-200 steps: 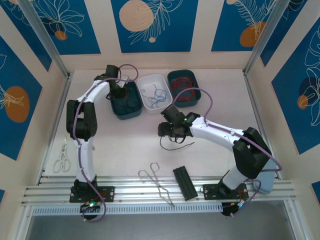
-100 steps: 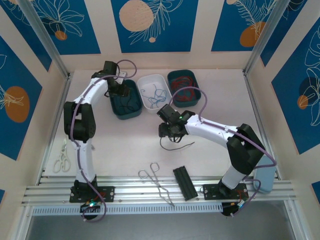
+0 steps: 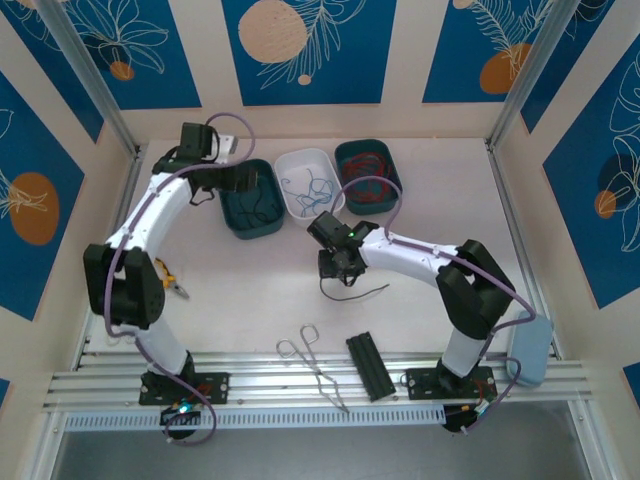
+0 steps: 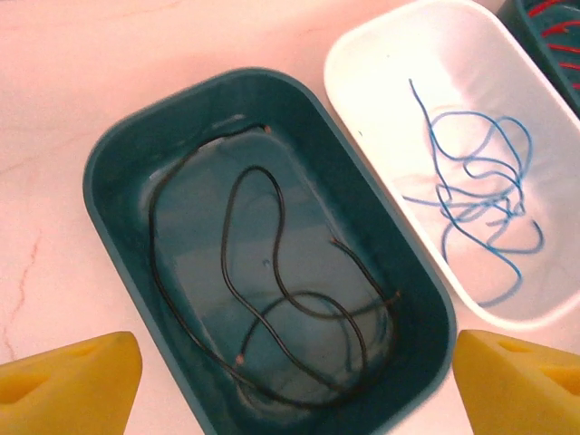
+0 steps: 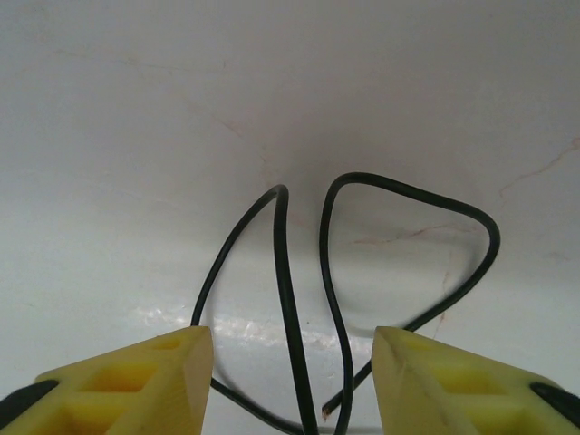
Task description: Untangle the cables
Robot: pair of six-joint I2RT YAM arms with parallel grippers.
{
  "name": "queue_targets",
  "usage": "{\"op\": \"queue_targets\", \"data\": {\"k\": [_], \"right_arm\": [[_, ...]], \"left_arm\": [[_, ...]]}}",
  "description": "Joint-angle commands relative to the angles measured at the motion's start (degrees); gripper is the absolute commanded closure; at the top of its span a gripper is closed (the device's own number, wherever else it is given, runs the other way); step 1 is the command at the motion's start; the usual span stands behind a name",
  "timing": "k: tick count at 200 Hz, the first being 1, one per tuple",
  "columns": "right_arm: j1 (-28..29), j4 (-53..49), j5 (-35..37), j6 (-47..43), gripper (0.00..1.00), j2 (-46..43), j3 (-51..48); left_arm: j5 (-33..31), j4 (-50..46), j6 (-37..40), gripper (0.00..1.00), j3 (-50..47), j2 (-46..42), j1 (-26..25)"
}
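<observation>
From above: loose cable [image 3: 350, 297] mid-way across the tabletop [image 3: 450, 195] beneath right gripper [image 3: 338, 268], left gripper [image 3: 244, 181] over the left tray [image 3: 255, 236] at the far edge. Left wrist: fingers [image 4: 72, 381] wide apart, empty, above that tray's coiled cable [image 4: 276, 245]; no legible writing. Right wrist: fingers [image 5: 136, 381] apart, straddling two strands; may pinch both and pull a loop tight.

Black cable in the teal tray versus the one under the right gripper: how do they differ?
The tray cable lies inside the teal tray; the table cable lies on the bare table. The tray cable winds in several crossing loops; the table cable makes only a few open bends. The table cable runs between the open jaws of the right gripper; the tray cable sits untouched below the left gripper. Both are thin and black.
</observation>
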Motion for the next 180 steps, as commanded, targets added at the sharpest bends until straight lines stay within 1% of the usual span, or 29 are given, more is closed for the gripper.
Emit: {"op": "queue_targets", "data": {"k": [1,4,12,14,18,28,38,46,77,101,126,145,180], "right_arm": [[-0.2,-1.7,0.4,-1.3,0.64,1.0,2.4],[-0.2,-1.7,0.4,-1.4,0.66,0.9,2.5],[-0.1,-1.9,0.7,-1.6,0.74,0.6,3.1],[-0.1,-2.0,0.7,-1.7,0.75,0.6,3.1],[-0.2,-2.0,0.8,-1.9,0.8,0.2,3.4],[-0.2,-2.0,0.8,-2.1,0.88,-0.6,3.7],[-0.2,-2.1,0.5,-2.3,0.94,-1.8,4.2],[-0.2,-2.1,0.2,-2.4,0.97,-2.9,4.6],[-0.6,-1.0,-2.4,-2.0,0.99,-7.9,5.1],[-1.8,1.7,-6.0,-0.5,1.0,-11.7,4.0],[-3.8,7.3,-11.9,0.8,1.0,-15.6,1.3],[-5.2,11.7,-15.9,1.7,1.0,-18.2,-0.8],[-6.1,15.9,-19.2,2.6,1.0,-20.9,-2.4]], "left_arm": [[2.5,4.6,-4.3,0.07,-5.6,-5.8,0.4],[2.6,5.0,-4.7,0.06,-6.4,-6.5,0.4],[2.6,6.0,-5.5,0.04,-8.5,-8.3,0.4],[2.6,6.3,-5.7,0.03,-9.1,-8.8,0.3],[2.8,6.7,-6.0,0.02,-10.2,-9.6,0.3],[3.4,8.1,-6.7,0.0,-12.8,-11.9,0.0],[4.7,9.9,-7.6,0.0,-15.9,-14.3,-0.3],[5.9,11.8,-8.4,0.0,-18.6,-16.2,-0.7],[10.3,21.1,-11.6,0.0,-29.6,-23.9,-2.9],[12.1,26.9,-14.4,0.0,-36.4,-28.6,-6.1],[10.1,31.2,-15.3,0.0,-41.9,-31.7,-12.2],[8.7,34.2,-16.3,0.0,-44.9,-32.4,-17.0],[8.6,41.3,-20.3,0.06,-48.4,-31.2,-22.3]]}}
